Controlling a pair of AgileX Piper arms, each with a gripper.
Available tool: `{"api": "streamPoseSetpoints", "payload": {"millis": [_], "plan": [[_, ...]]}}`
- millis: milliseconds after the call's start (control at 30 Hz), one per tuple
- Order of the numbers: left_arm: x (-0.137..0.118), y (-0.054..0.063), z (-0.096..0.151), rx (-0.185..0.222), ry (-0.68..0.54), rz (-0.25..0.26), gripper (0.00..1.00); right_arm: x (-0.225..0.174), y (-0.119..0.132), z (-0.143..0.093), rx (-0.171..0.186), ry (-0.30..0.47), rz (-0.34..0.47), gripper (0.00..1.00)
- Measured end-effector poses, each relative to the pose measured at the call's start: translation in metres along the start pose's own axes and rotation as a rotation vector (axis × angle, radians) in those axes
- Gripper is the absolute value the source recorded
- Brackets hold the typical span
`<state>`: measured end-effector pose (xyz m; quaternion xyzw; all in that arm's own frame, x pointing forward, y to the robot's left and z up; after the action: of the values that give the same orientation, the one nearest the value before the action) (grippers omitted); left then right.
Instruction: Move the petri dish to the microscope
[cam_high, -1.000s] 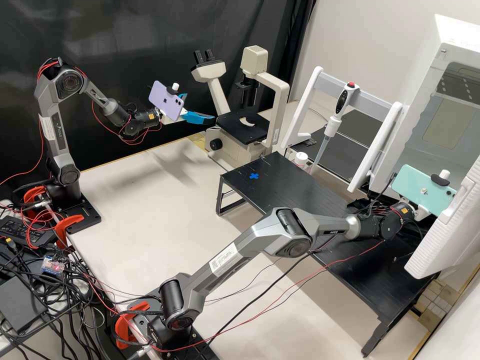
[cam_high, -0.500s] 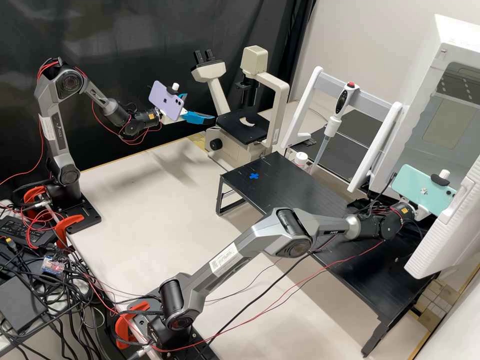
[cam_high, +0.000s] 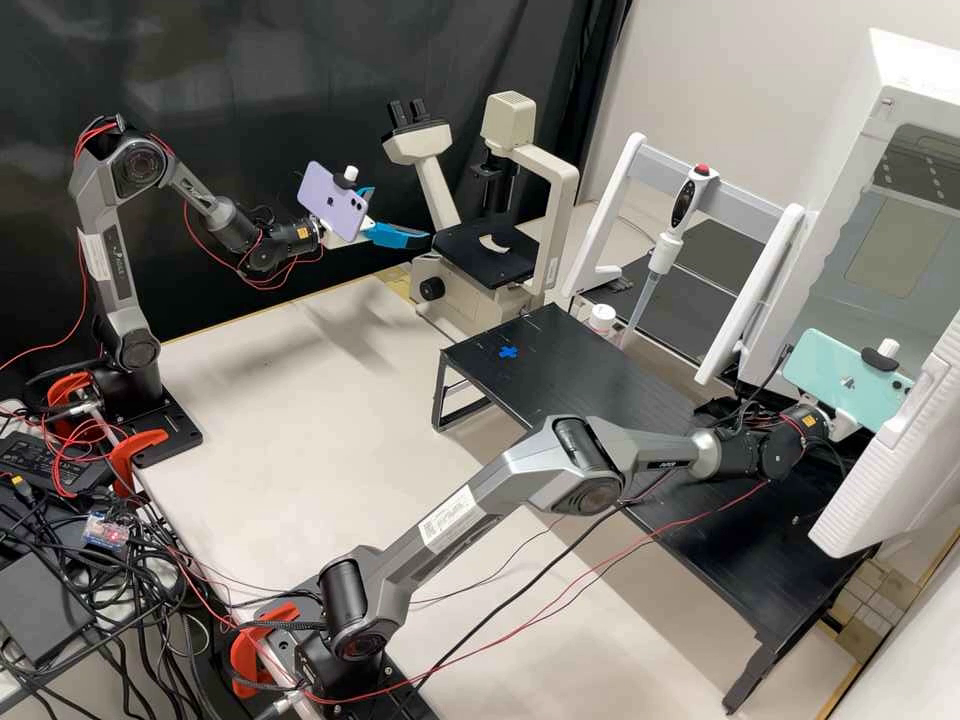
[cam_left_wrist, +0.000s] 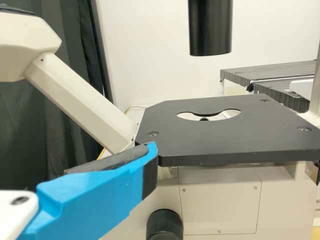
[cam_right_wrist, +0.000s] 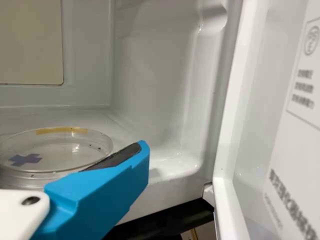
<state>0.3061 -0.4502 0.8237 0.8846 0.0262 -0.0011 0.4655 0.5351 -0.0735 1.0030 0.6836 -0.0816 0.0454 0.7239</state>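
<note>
Petri dish: clear and round, it (cam_right_wrist: 65, 148) lies level inside the white chamber (cam_right_wrist: 152, 85), close to the right end effector (cam_high: 844, 424). The right wrist view shows a yellow strip along its rim and a violet-blue cross (cam_right_wrist: 25, 159) within its outline.
White chamber: the high view gives its outer casing and open door (cam_high: 885, 490); the right wrist view gives the interior, with pale walls meeting at a rounded corner.
Right end effector: at the chamber's mouth, beside the door; whether it is clamped on the dish cannot be told.
Right arm: it (cam_high: 590, 470) slopes up from its base, bends at the elbow, and extends almost level over the black bench (cam_high: 600, 375).
Microscope: in the high view, the whole instrument (cam_high: 433, 180) is seen, eyepieces to base; the left wrist view details the flat black stage (cam_left_wrist: 215, 145) and its round opening (cam_left_wrist: 220, 116).
Left end effector: beside the stage, its (cam_high: 400, 213) two blue fingers (cam_high: 398, 237) stand apart; contact with the stage cannot be determined.
Left arm: upright from its base, it (cam_high: 120, 200) bends sharply at the top, the forearm descending toward the microscope.
</note>
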Motion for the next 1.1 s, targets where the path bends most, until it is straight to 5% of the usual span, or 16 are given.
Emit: {"api": "streamPoseSetpoints", "payload": {"millis": [1100], "plan": [[0.0, 0.0, 0.0, 0.0, 0.0, 0.0, 1.0, -0.0065, -0.0029, 0.0005, 0.025, -0.013, -0.014, 0.0]]}}
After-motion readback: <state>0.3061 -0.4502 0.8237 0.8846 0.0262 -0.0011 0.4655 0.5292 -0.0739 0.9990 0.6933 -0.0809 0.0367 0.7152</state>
